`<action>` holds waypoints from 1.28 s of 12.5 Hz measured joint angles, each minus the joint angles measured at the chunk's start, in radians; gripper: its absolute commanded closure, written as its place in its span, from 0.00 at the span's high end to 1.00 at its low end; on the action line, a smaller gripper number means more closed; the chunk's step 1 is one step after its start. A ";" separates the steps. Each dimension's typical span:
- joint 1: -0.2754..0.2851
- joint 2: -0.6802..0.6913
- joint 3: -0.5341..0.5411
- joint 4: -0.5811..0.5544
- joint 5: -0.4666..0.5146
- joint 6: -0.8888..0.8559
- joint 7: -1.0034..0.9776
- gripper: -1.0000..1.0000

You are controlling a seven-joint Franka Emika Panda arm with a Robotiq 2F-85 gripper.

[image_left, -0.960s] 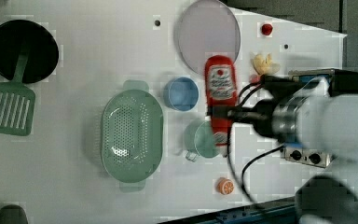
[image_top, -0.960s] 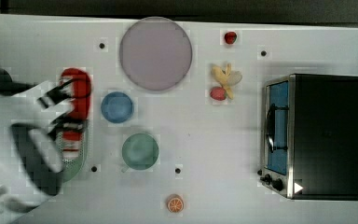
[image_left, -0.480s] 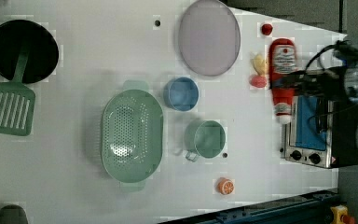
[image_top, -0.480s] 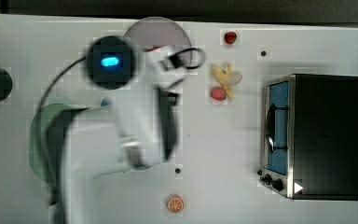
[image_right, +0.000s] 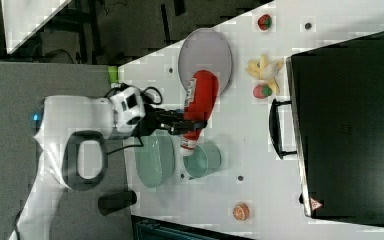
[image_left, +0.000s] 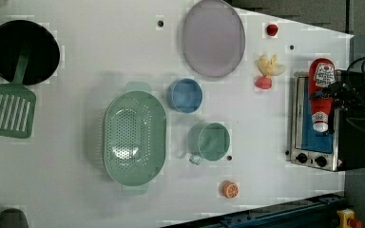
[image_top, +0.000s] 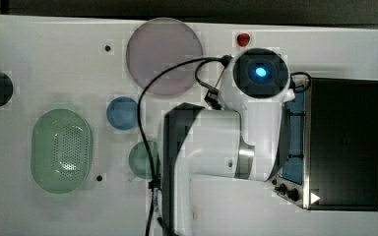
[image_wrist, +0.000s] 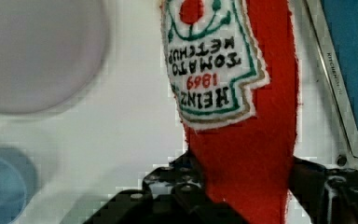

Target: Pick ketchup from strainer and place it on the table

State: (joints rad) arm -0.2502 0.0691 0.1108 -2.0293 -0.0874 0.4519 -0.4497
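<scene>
While the strainer [image_left: 134, 137] sits empty, the gripper [image_right: 182, 123] pinches the ketchup [image_right: 198, 106] — aloft, clear of the table [image_left: 100, 57].

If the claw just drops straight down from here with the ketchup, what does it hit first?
Probably bare table beside the toaster oven, though depth is unclear: the left view shows the ketchup overlapping the oven's front edge.

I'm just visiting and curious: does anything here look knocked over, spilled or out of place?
Nothing is spilled or broken. The one oddity: the ketchup is in the air, clamped in the gripper, instead of sitting in the strainer, which is bare.
</scene>
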 measured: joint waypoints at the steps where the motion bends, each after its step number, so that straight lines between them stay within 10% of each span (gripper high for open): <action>1: -0.001 0.001 -0.011 -0.025 0.002 0.030 -0.012 0.56; 9: 0.024 0.074 0.005 -0.346 -0.002 0.416 -0.022 0.56; 14: 0.028 0.206 0.024 -0.377 0.003 0.497 -0.022 1.00; 16: 0.028 0.202 0.027 -0.355 0.004 0.496 -0.022 1.00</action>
State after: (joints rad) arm -0.2225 0.2708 0.1377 -2.3848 -0.0836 0.9482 -0.4719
